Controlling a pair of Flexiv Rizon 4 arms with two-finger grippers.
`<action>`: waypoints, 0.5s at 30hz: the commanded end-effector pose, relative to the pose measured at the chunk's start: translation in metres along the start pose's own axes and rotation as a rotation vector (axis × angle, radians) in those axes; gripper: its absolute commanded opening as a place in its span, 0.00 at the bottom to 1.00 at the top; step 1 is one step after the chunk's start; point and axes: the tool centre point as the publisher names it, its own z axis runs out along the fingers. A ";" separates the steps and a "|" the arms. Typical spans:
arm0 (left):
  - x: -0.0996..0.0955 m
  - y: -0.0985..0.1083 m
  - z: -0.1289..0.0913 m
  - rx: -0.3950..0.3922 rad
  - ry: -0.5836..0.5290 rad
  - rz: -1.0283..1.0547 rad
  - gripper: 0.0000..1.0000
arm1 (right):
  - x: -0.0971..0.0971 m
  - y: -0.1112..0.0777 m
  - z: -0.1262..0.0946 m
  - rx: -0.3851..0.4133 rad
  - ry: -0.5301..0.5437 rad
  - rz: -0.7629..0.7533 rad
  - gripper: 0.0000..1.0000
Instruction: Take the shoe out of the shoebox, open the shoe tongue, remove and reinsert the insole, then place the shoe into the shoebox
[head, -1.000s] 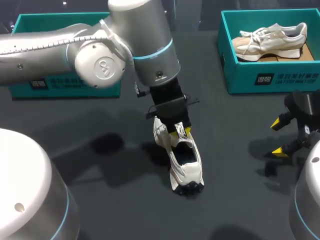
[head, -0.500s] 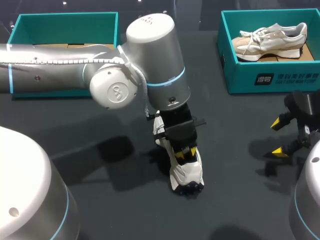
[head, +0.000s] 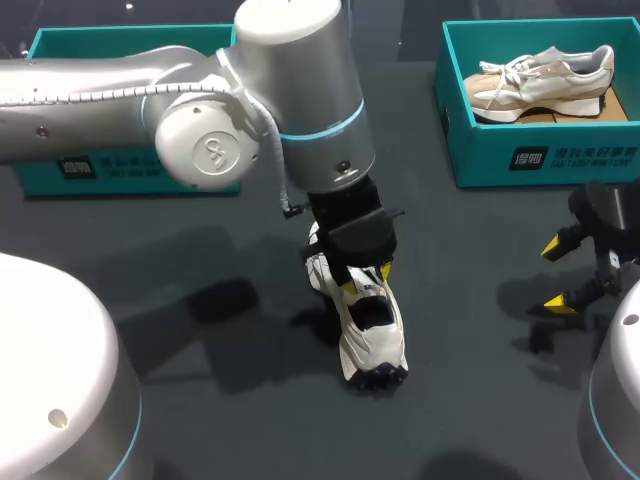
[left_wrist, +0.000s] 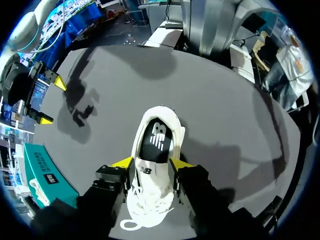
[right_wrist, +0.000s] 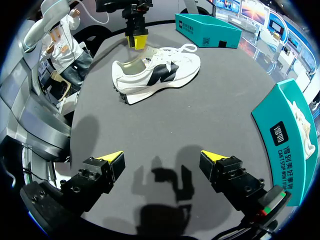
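A white shoe (head: 372, 335) with a black insole (left_wrist: 156, 142) stands upright on the dark table, heel toward the front edge. My left gripper (head: 366, 280) hangs over its tongue (left_wrist: 148, 172). The yellow fingertips (left_wrist: 123, 162) stand apart on either side of the tongue, so the gripper is open. From the right wrist view the same shoe (right_wrist: 157, 75) lies far ahead, with the left gripper (right_wrist: 136, 40) above its collar. My right gripper (right_wrist: 161, 160) is open and holds nothing, low over the table at the right (head: 562, 275).
A teal shoebox (head: 70, 45) stands at the back left, partly behind my left arm. A second teal box (head: 540, 150) at the back right holds a beige shoe (head: 540, 80). Bare table lies between the white shoe and my right gripper.
The left gripper slid toward the heel over the shoe's opening, then came back up to the tongue, and its fingers have spread wider. The right arm has not moved.
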 end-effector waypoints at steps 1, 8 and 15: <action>0.011 0.001 -0.025 0.024 0.013 -0.138 1.00 | 0.001 0.000 0.000 0.001 -0.001 0.000 1.00; 0.014 0.000 -0.032 -0.002 0.010 -0.130 1.00 | 0.001 0.000 0.000 0.001 -0.001 0.000 1.00; 0.014 -0.003 -0.032 -0.009 0.018 -0.204 1.00 | 0.001 0.000 0.000 0.001 -0.001 0.000 1.00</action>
